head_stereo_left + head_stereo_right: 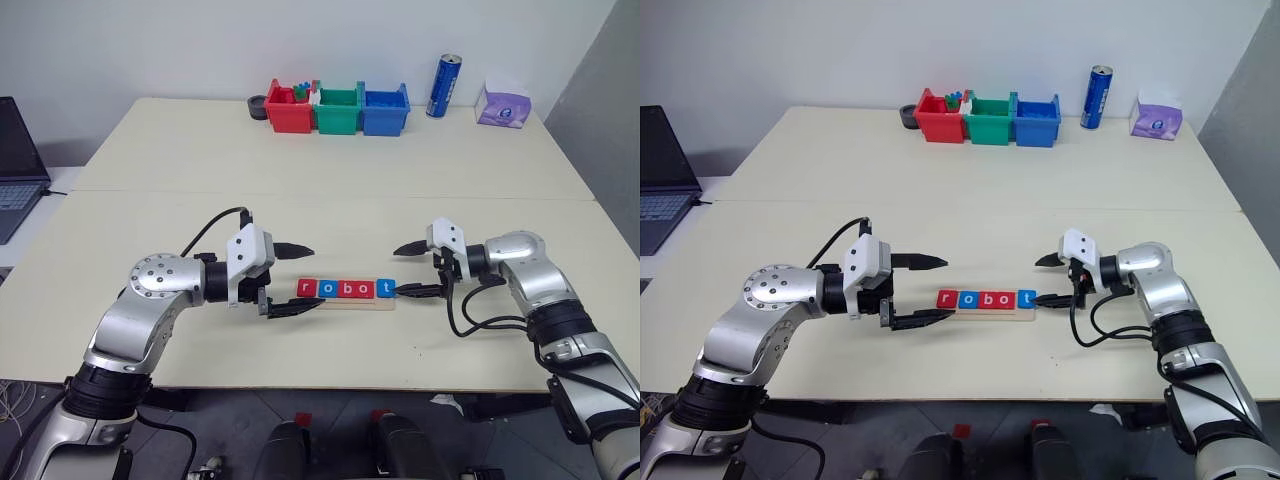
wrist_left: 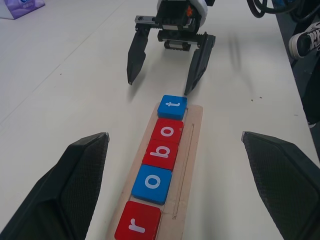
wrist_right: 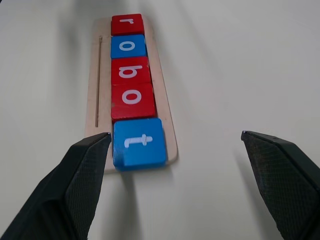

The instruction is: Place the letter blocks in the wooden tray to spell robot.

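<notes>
Five letter blocks (image 1: 346, 289) spelling robot hide most of the wooden tray (image 2: 192, 145), flanked at nine and three o'clock by the left gripper (image 1: 298, 277) and right gripper (image 1: 407, 269), jaws wide, holding nothing.

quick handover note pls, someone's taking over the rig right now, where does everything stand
Left end effector: open, holds nothing, at the r end of the wooden tray.
Right end effector: open, holds nothing, at the t end; one finger sits close beside the t block.
Letter blocks: all five lie in a row on the tray, reading r, o, b, o, t.
Done: the word robot is spelled.
Left: the t block overhangs the tray's end slightly, so perhaps nudge it in; otherwise just draw both arms back.
</notes>
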Controlling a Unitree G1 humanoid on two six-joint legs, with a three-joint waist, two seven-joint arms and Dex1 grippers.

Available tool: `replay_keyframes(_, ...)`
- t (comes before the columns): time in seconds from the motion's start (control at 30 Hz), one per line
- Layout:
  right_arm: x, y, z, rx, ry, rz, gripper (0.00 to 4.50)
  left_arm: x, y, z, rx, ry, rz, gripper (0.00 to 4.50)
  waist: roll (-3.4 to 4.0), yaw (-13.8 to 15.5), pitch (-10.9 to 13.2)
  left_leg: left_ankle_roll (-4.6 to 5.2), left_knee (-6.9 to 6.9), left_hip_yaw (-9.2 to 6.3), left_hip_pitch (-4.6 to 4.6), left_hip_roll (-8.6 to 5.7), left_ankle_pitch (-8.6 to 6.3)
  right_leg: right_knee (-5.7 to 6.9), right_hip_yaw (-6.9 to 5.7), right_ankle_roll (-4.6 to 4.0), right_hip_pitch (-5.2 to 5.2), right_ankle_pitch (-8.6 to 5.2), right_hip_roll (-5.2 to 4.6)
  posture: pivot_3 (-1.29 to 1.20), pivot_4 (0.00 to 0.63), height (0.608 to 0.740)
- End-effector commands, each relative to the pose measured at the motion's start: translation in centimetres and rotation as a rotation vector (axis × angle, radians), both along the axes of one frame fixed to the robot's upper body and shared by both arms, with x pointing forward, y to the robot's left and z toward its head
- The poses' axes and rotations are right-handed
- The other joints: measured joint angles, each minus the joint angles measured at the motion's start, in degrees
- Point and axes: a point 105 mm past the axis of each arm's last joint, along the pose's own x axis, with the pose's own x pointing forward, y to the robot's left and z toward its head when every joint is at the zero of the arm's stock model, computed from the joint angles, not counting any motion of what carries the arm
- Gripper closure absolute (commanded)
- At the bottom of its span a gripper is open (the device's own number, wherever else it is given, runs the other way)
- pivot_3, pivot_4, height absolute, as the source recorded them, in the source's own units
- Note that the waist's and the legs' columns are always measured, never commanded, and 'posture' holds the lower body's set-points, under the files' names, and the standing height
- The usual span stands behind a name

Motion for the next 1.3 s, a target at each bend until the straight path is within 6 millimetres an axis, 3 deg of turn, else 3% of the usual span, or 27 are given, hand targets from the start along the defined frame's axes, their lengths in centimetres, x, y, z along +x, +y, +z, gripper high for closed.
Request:
replay_keyframes(0.03, -0.1, -0.9, 0.9, 0.01, -0.042, -0.009, 0.05, 0.0, -0.2, 1.0, -0.013, -0.052, -0.01, 0.0, 0.0, -0.04, 0.0, 0.0, 0.0, 0.0, 0.0, 0.0, 0.0, 0.0, 0.0, 0.0, 0.0, 0.0, 0.0, 0.0, 0.15, 0.74)
replay_keyframes(0.17, -0.1, -1.5, 0.1, -0.005, -0.045, -0.031, 0.58, 0.1, -0.3, 1.1, -0.014, -0.052, -0.014, 0.0, 0.0, -0.05, 0.0, 0.0, 0.0, 0.01, 0.0, 0.01, 0.0, 0.01, 0.01, 0.0, 0.0, 0.0, 0.01, 0.0, 0.15, 0.74)
replay_keyframes(0.53, -0.1, -1.0, -1.3, -0.036, -0.071, -0.016, 4.46, 0.1, -0.1, 1.2, -0.006, -0.054, -0.01, 0.0, 0.0, -0.07, 0.0, 0.0, 0.0, 0.01, 0.01, 0.0, 0.0, 0.01, 0.01, 0.0, 0.0, 0.0, 0.01, 0.0, 0.15, 0.74)
replay_keyframes(1.3, -0.9, 1.2, -1.5, -0.012, -0.065, 0.053, 4.46, -0.3, -0.3, 1.1, -0.002, -0.051, -0.014, 0.0, 0.0, -0.07, 0.0, 0.0, 0.0, 0.0, 0.01, 0.01, 0.0, 0.01, 0.01, 0.0, 0.0, 0.0, 0.01, 0.0, 0.15, 0.74)
